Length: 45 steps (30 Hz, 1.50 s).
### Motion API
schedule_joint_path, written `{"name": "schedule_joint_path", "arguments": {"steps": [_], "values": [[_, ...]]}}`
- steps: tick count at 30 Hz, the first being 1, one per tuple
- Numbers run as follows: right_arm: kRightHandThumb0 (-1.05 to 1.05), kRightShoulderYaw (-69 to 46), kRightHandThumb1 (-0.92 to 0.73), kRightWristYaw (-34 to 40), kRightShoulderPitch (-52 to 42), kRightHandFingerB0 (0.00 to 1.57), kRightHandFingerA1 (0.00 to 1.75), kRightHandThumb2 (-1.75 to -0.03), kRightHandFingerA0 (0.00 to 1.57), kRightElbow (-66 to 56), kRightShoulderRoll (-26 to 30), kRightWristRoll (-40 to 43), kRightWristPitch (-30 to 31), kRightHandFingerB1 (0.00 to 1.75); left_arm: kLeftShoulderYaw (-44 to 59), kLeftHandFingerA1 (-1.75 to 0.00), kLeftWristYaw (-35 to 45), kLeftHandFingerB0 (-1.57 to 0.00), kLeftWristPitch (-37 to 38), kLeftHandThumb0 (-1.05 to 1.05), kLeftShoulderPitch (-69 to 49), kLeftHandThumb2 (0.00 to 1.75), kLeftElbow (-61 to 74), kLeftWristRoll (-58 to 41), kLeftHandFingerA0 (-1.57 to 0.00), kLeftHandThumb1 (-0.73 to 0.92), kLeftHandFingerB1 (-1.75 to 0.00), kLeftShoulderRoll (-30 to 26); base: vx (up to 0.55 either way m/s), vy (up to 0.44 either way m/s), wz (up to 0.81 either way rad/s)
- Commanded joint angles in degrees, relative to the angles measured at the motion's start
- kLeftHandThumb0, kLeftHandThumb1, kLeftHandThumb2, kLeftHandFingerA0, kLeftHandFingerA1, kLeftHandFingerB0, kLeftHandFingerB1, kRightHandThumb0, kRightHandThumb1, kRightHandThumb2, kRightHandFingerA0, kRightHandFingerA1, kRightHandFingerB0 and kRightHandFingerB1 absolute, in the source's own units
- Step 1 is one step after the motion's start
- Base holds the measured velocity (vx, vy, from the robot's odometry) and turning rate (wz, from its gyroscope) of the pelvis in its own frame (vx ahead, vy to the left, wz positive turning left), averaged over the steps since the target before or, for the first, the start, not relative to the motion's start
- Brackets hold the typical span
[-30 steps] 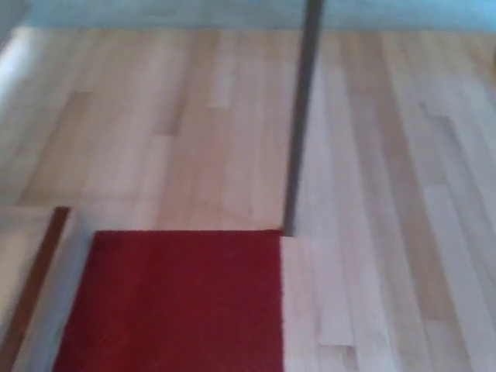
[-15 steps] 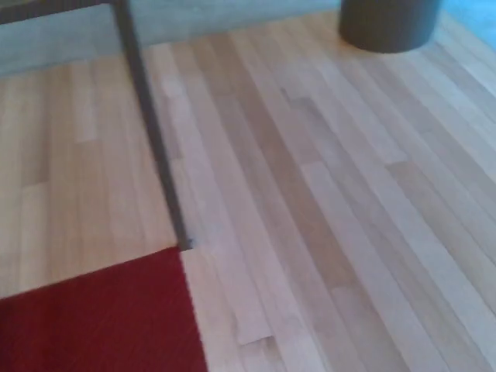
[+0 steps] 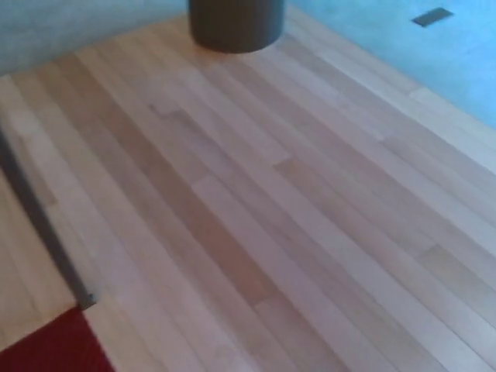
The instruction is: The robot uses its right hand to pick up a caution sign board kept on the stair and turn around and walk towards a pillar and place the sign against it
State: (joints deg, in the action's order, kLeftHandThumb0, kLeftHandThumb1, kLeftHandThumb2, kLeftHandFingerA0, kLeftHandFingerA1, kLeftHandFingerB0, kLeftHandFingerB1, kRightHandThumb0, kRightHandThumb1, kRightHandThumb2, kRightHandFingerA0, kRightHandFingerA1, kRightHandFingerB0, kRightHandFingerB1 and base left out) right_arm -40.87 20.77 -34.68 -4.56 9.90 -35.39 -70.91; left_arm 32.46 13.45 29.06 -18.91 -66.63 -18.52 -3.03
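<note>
The round dark base of a pillar (image 3: 232, 23) stands at the top of the head view, on the wooden floor (image 3: 271, 201). No caution sign board shows in this frame. Neither of my hands nor any part of my arms is in view.
A thin grey post (image 3: 43, 225) slants down the left edge and meets the floor beside a corner of red mat (image 3: 54, 349) at the bottom left. Pale blue-grey flooring (image 3: 403, 54) borders the wood at the top right, with a small dark floor plate (image 3: 432, 16) in it.
The whole picture has swept leftward as the camera turns right: post and red mat slid to the left edge, and the pillar base came from the top right to top centre.
</note>
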Motion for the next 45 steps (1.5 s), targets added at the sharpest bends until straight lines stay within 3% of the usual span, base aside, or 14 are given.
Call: {"name": "schedule_joint_path", "arguments": {"steps": [1,8,14,17,27,36,45], "values": [[-0.05,0.6,-0.52,1.5,3.7,0.89,1.56,-1.02,0.94,0.0,0.1,3.8,-2.0,1.03,0.0,-0.7,0.1,-0.99,2.8,-0.34,-0.5,0.65,0.5,-0.6,-1.13,0.43,-0.66,-0.2,0.23,-0.103,-0.21],[-0.05,1.0,-0.51,0.6,4.6,0.9,1.56,-1.05,0.96,-0.2,-0.4,4.1,-2.0,1.04,-0.3,-0.69,0.0,-0.97,3.3,-0.34,-0.5,0.65,0.7,-0.3,-1.12,0.43,-0.65,-0.3,0.28,-0.288,-0.22],[-0.08,3.5,-0.54,-0.4,6.9,0.89,1.59,-0.97,0.94,-0.9,-1.6,1.9,-0.8,1.02,0.2,-0.69,-0.5,-0.96,2.2,-0.3,0.4,0.65,-0.9,-0.5,-1.11,0.45,-0.65,-1.3,0.3,-0.233,-0.04],[-0.08,5.5,-0.53,-1.1,7.9,0.9,1.54,-1.0,0.95,-1.9,-2.9,0.4,0.3,1.0,0.2,-0.7,0.5,-0.96,3.2,-0.33,0.5,0.67,-1.1,-0.5,-1.09,0.44,-0.65,-1.4,0.35,-0.051,-0.37],[-0.06,9.2,-0.51,-0.5,12.6,0.89,1.63,-1.08,0.95,-3.7,-5.9,-6.3,2.1,1.08,0.0,-0.72,0.5,-0.98,2.6,-0.33,0.8,0.66,0.2,-0.7,-1.14,0.41,-0.67,-1.7,0.45,0.066,-0.32],[-0.09,13.6,-0.53,0.5,14.7,0.88,1.66,-1.02,0.96,-4.9,-8.7,-12.4,4.4,1.07,-0.6,-0.71,-0.1,-0.96,2.8,-0.36,0.2,0.66,0.7,0.1,-1.16,0.44,-0.66,-2.6,0.42,-0.038,0.17],[-0.07,19.8,-0.5,2.9,18.8,0.9,1.6,-1.08,0.97,-5.9,-9.8,-16.8,7.6,1.03,-0.4,-0.71,0.6,-0.97,3.4,-0.34,0.3,0.68,0.5,-0.3,-1.13,0.43,-0.66,-2.6,0.42,-0.182,0.27]]}}
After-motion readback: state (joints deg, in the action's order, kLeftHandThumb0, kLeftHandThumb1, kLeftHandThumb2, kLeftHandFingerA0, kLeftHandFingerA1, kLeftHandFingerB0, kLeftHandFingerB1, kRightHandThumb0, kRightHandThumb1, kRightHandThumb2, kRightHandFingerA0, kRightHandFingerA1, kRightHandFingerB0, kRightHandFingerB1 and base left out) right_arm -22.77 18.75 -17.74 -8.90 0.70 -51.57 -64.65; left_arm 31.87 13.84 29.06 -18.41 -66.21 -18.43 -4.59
